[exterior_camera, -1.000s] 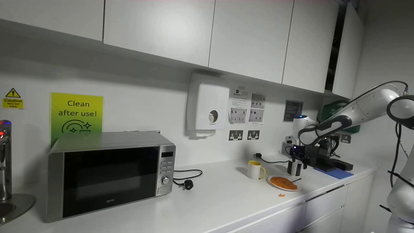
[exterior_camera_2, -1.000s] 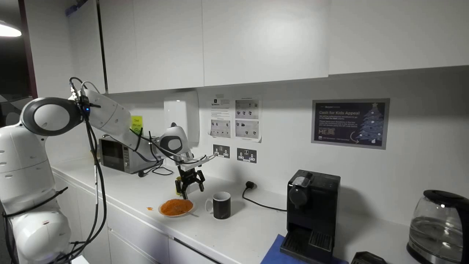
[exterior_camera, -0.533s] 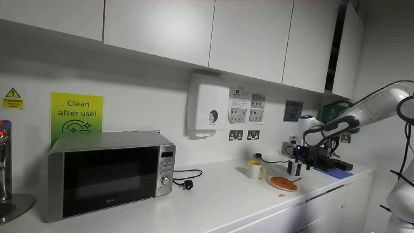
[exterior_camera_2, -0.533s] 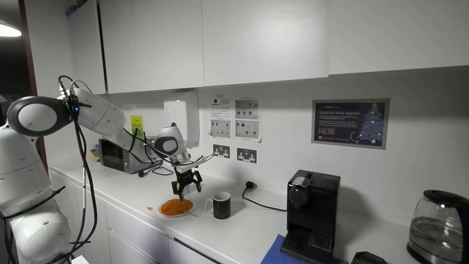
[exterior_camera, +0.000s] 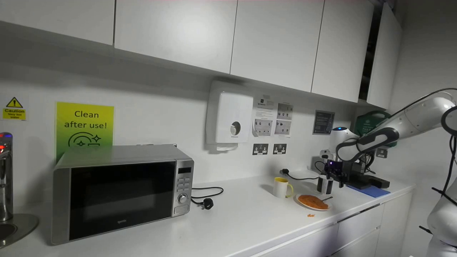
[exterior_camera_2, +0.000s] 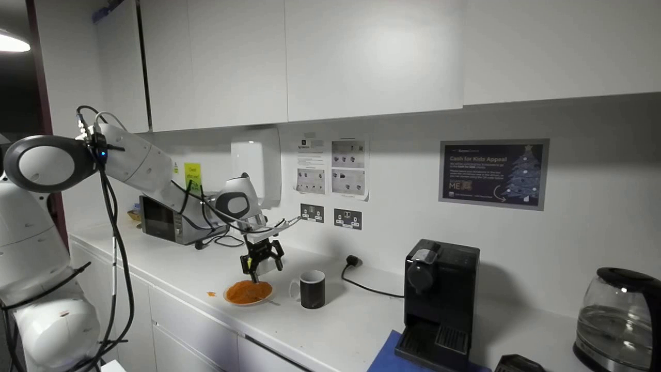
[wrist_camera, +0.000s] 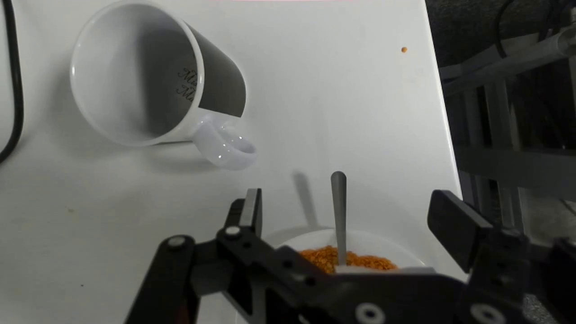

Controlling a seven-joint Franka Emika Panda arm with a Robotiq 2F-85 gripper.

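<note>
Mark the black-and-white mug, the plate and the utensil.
Black-and-white mug [exterior_camera_2: 313, 293], in an exterior view: its black side.
Plate [wrist_camera: 380, 245], wrist view: its white rim.
Utensil [wrist_camera: 340, 213], wrist view: its handle.

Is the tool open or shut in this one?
Open: in the wrist view the tool has its fingers wide apart, neither touching the utensil handle that shows between them.

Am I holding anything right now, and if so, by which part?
Nothing is held: the hand is open, the metal cutlery handle apart from both fingers.

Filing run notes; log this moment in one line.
claw: open, empty; near: utensil in orange food on plate; beside plate: black-and-white mug
</note>
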